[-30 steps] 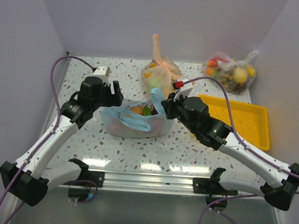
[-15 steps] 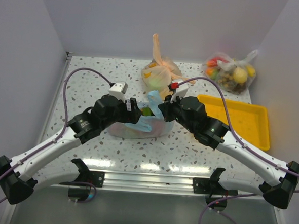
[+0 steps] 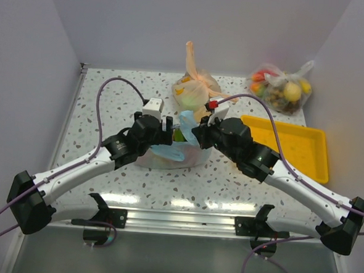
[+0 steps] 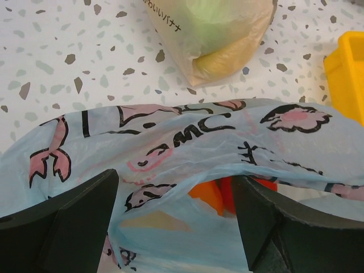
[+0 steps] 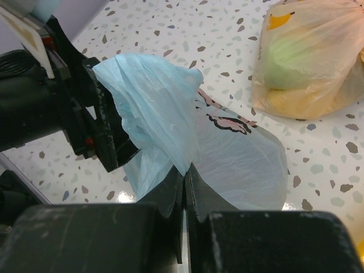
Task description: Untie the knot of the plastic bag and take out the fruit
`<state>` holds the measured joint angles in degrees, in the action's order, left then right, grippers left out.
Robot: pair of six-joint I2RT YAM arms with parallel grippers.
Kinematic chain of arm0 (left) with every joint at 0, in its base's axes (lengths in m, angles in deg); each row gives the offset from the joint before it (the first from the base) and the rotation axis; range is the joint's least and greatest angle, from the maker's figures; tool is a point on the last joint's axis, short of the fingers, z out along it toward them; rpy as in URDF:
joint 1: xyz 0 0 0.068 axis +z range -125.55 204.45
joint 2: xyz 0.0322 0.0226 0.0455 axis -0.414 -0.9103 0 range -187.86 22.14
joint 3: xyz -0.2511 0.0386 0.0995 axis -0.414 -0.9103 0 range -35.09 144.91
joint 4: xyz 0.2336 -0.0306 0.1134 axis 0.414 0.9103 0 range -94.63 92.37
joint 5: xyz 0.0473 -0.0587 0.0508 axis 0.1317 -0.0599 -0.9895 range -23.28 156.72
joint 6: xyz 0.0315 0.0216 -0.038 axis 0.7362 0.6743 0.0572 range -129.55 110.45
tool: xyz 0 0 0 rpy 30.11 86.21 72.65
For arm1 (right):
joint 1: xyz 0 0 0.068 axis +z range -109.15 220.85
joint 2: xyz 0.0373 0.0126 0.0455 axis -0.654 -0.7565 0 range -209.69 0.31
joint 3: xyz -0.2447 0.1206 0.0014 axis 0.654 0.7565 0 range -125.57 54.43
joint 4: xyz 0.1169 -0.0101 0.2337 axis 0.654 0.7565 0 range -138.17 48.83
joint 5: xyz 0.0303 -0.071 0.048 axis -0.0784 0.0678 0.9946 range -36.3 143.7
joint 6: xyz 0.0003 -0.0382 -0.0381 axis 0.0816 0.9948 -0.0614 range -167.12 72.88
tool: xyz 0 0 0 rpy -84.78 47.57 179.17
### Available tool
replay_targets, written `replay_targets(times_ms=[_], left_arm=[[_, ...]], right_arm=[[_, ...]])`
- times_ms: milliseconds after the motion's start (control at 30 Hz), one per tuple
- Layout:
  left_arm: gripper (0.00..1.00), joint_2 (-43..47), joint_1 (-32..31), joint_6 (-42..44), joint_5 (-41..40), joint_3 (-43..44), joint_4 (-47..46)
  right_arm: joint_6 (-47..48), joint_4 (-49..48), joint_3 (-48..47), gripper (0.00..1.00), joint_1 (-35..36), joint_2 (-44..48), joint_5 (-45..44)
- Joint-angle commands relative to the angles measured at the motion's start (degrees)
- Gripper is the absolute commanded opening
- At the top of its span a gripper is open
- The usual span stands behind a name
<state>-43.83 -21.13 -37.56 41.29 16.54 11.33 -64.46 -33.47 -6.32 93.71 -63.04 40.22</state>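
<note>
Right gripper (image 5: pixel 185 173) pinches shut on a raised fold of the blue bag (image 5: pixel 244 159). Left gripper (image 4: pixel 176 193) stands wide open, astride the bag.

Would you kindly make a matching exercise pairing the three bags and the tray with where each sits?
1. thin light blue plastic bag with pink prints
2. orange translucent plastic bag
3. clear colourless plastic bag
4. shallow yellow plastic tray

A. far right corner
B. between the left hand and the right hand
C. right side, by the right arm
D. back centre, handles standing up

Pairs: 1-B, 2-D, 3-A, 4-C
</note>
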Motion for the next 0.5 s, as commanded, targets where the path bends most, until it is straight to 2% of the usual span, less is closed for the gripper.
replay_targets(times_ms=[0, 133, 267, 367, 467], left_arm=[[0.85, -2.39, -0.38, 1.91, -4.98, 0.92, -5.24], [0.84, -5.74, -0.38, 1.2, -4.18, 1.01, -5.68], [0.8, -7.06, 0.4, 0.68, -11.29, 0.66, -4.29], [0.76, -7.15, 2.51, 0.15, -15.52, 1.1, -0.77], [0.74, -5.75, 7.77, 0.15, -14.13, 0.57, 2.4]], right_arm=[[-0.85, -1.43, -1.3, 0.0, 0.05, 2.35, 1.17], [-0.5, -1.34, -1.21, 0.0, 0.05, 3.32, 0.29], [-0.24, -0.55, -0.86, 0.0, -0.04, 3.76, -1.28], [0.03, 0.68, -0.34, 0.0, 0.05, 4.29, -6.72], [-0.41, 1.82, 0.11, 0.0, -1.35, 4.11, -10.59]])
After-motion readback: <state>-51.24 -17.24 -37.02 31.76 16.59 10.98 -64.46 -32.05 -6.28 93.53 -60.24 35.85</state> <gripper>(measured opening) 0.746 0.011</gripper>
